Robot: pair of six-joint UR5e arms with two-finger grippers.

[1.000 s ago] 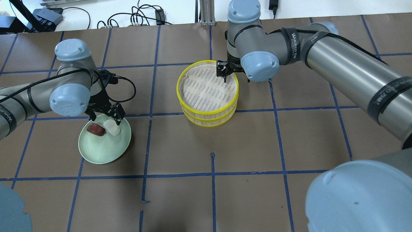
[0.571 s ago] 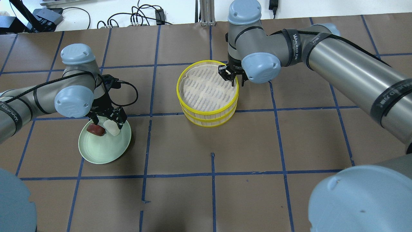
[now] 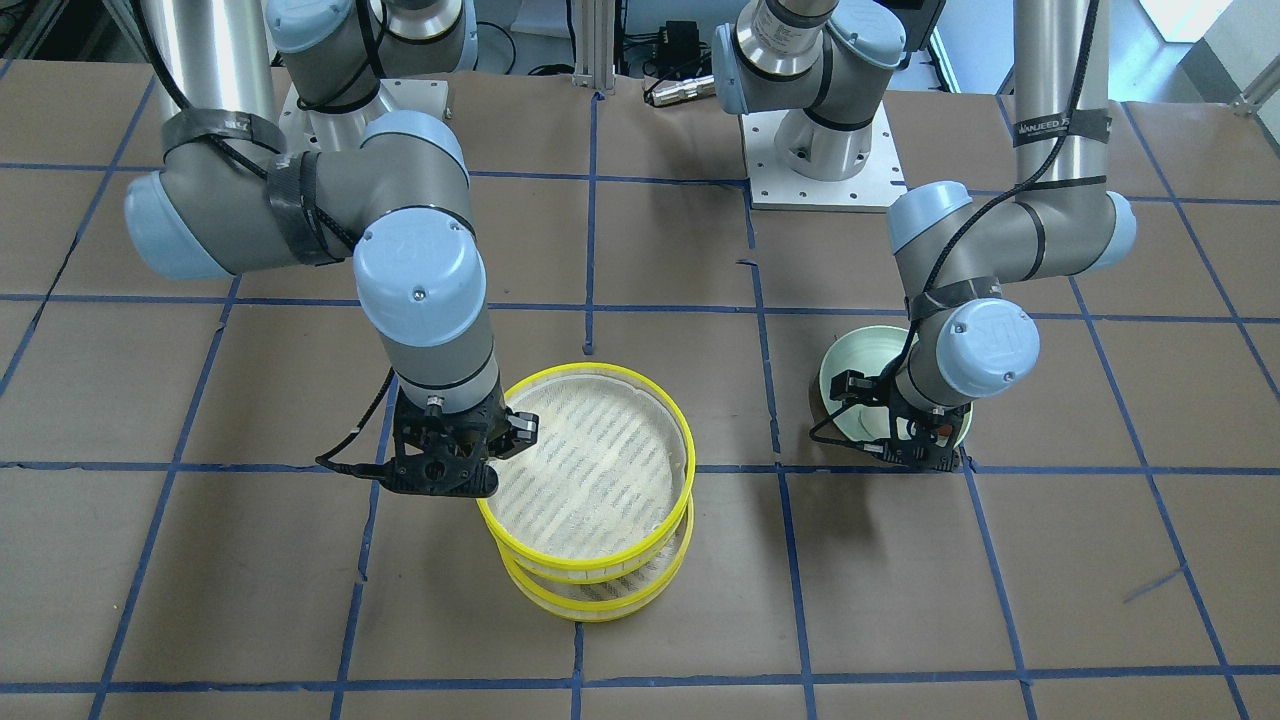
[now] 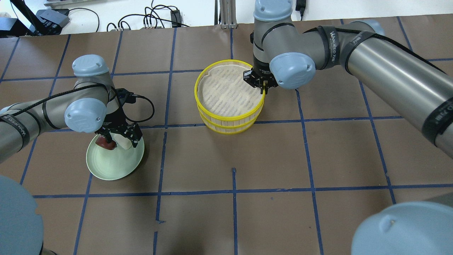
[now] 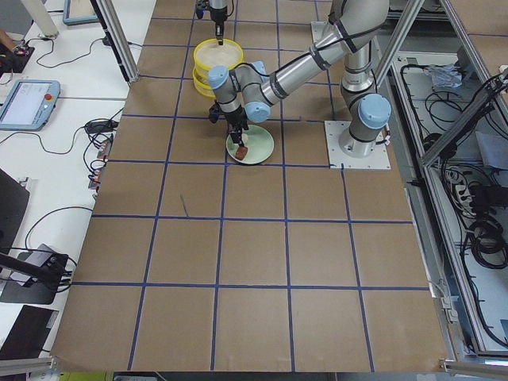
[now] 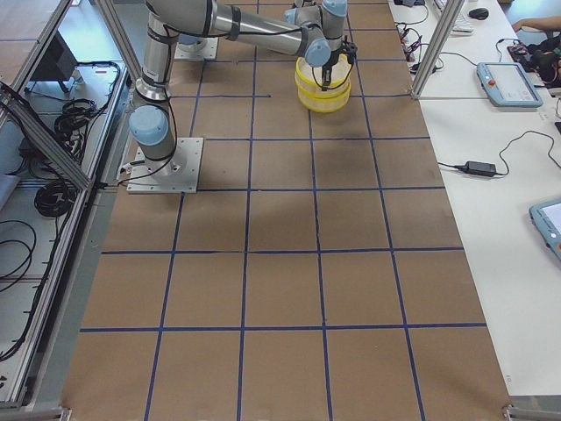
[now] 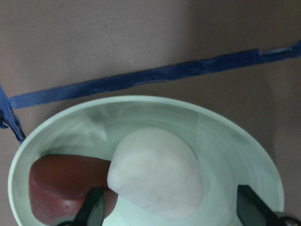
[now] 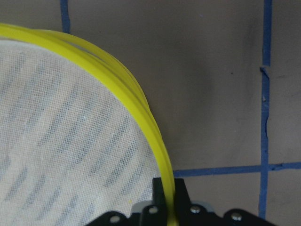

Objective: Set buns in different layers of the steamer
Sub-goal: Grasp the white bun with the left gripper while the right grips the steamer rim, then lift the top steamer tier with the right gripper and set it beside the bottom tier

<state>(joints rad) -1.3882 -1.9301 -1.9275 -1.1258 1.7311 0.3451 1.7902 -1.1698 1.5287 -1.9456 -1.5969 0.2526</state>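
Brown-papered table (image 4: 318,148) gridded with blue tape (image 4: 233,193): two yellow-rimmed trays stacked mid-table, both buns on a plate.

Seen from overhead, the pale green plate (image 4: 109,166) lies at 8 o'clock from the trays, well apart from them. The red bun (image 7: 66,181) sits at the plate's 11 o'clock and the white bun (image 7: 157,172) at its 1 o'clock, the two touching. The left fingers (image 7: 93,209) are spread apart astride the white bun, one tip down in the seam between the buns, the other clear of the white bun on its far side. The top tray (image 4: 226,92) is just being lifted off the lower tray (image 4: 230,127). The right fingers (image 8: 182,195) are clamped on the top tray's rim at 3 o'clock, one inside over the mesh and one outside. Neither tray holds a bun.
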